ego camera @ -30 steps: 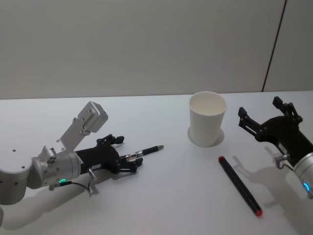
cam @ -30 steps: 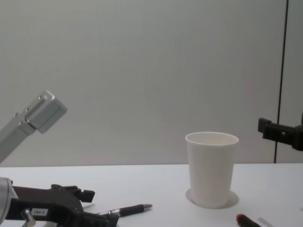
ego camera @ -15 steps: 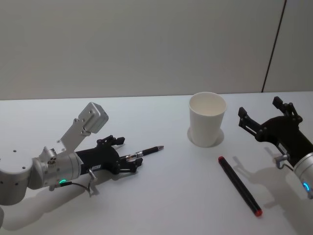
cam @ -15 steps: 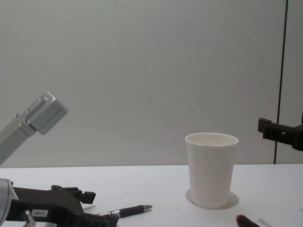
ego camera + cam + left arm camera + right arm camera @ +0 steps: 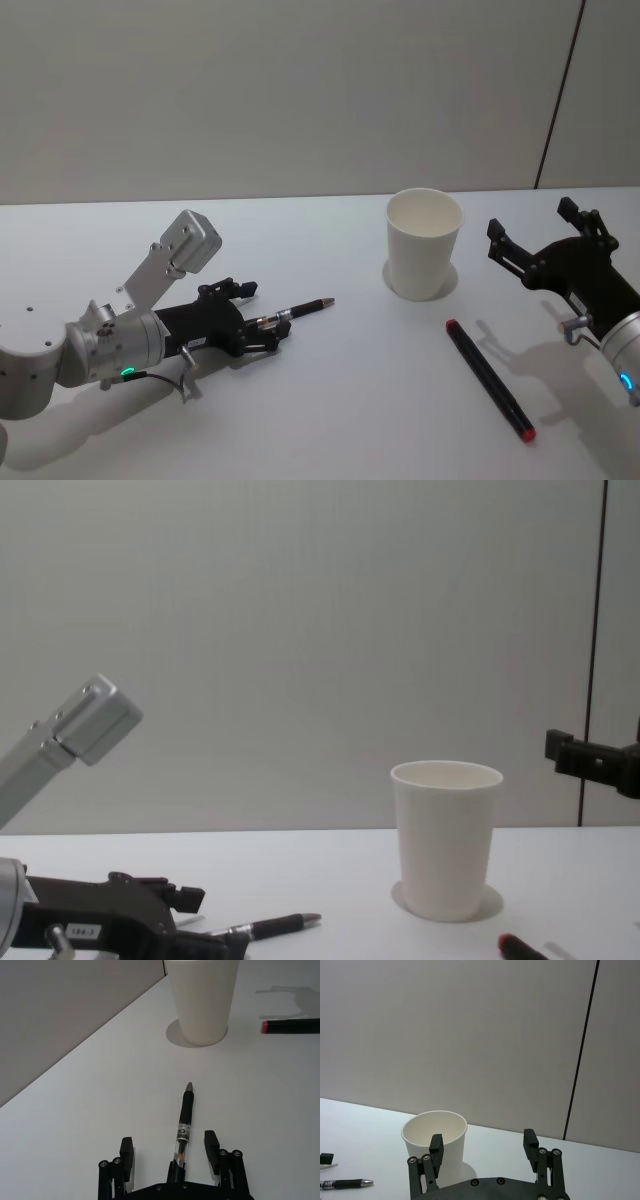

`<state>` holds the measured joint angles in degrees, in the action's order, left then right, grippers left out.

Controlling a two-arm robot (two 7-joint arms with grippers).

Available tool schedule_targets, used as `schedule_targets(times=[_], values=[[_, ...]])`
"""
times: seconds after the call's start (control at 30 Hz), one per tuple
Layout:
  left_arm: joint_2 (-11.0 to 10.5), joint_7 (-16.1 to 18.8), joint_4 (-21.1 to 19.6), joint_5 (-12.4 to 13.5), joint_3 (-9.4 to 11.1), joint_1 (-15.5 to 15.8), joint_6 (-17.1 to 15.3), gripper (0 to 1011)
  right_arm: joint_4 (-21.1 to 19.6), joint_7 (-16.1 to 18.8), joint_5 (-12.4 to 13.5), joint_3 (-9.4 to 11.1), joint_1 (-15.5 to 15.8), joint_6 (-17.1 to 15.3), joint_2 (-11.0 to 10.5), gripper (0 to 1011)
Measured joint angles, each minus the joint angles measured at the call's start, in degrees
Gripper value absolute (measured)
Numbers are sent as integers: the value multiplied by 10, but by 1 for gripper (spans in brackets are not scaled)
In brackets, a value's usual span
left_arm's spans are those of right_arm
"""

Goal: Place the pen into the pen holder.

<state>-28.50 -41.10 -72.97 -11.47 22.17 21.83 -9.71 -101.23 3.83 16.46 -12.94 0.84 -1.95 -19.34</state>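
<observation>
Nearest, a black marker [image 5: 489, 379] with red ends lies on the white bench [image 5: 350, 420], right of centre. Farther back on the left, the left jaws sit low and open, straddling the rear of the black pen [image 5: 295, 311] with a gap on either side. The pen lies flat, its tip toward the pen holder [image 5: 424, 243], an upright white paper cup. Right of the cup, the right jaws hover, spread wide.
</observation>
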Motion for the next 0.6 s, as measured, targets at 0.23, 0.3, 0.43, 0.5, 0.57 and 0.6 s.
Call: schedule_targets(times=[0.23,0.3,0.43,0.5,0.57,0.6], values=[[-3,-15,-2,0,-1,0,4,775,0,0,0,0,0,0,0,1002],[-4,-19,-3,0,-1,0,4,736,0,0,0,0,0,0,0,1002],[-6,-31,-6,0,-1,0,2,599,0,0,0,0,0,0,0,1002],[-7,-36,-8,0,-1,0,-1,539,0,0,0,0,0,0,0,1002],[-8,-41,-9,0,-1,0,-5,459,0,0,0,0,0,0,0,1002],[-9,-43,-10,0,-1,0,-6,446,0,0,0,0,0,0,0,1002]])
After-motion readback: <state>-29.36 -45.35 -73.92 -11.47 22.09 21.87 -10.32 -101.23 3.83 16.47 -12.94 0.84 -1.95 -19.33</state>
